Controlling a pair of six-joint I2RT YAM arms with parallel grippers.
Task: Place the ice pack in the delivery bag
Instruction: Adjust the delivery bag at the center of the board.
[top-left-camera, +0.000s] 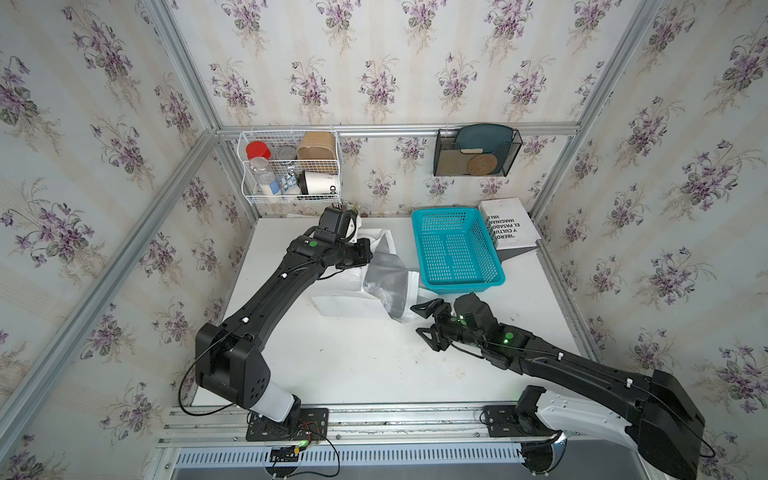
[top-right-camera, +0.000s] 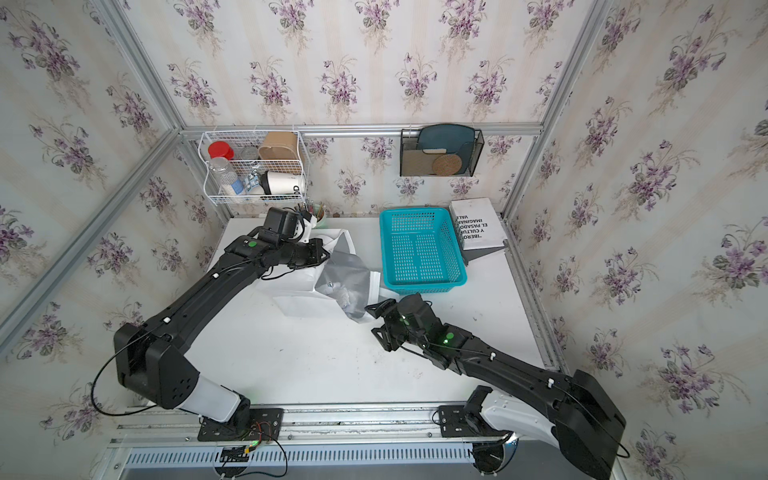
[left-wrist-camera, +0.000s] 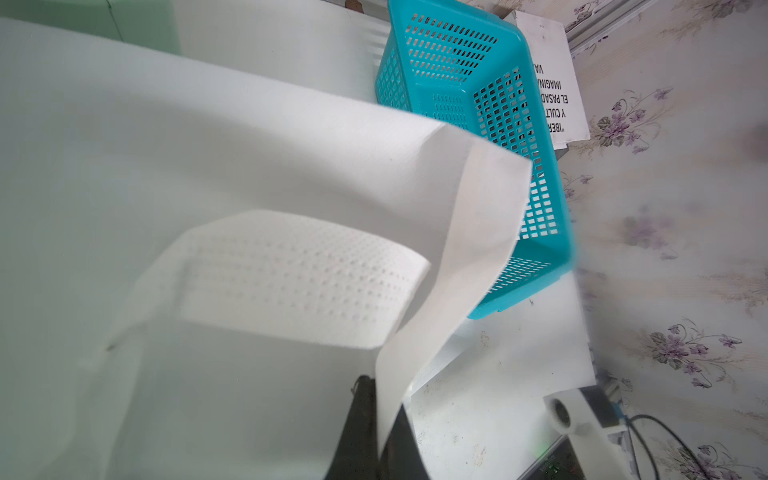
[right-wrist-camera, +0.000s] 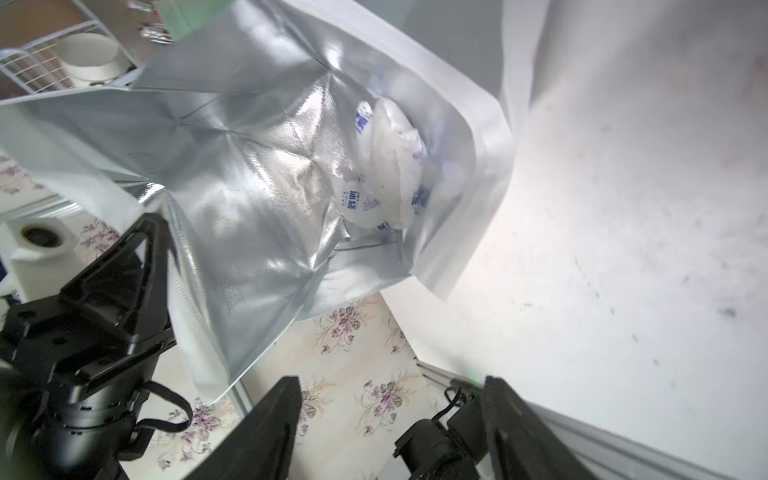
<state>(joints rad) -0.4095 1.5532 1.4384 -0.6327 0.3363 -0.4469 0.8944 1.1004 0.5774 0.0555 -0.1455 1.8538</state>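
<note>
The ice pack (right-wrist-camera: 386, 166) lies inside the delivery bag (top-left-camera: 343, 301) on its silver foil lining, the bag resting on the surface (top-left-camera: 374, 365) with the left tool (top-left-camera: 365, 254) clenched on its white rim, while the right tool (top-left-camera: 426, 322) gapes empty just beside the bag's mouth.

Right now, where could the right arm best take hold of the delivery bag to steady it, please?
I would grip the delivery bag by the white folded rim of its mouth, coming from the robot's side with one of the jaws inside. That rim is thin, gapes toward the right gripper, and lies away from the part of the mouth that the left gripper pinches.
</note>
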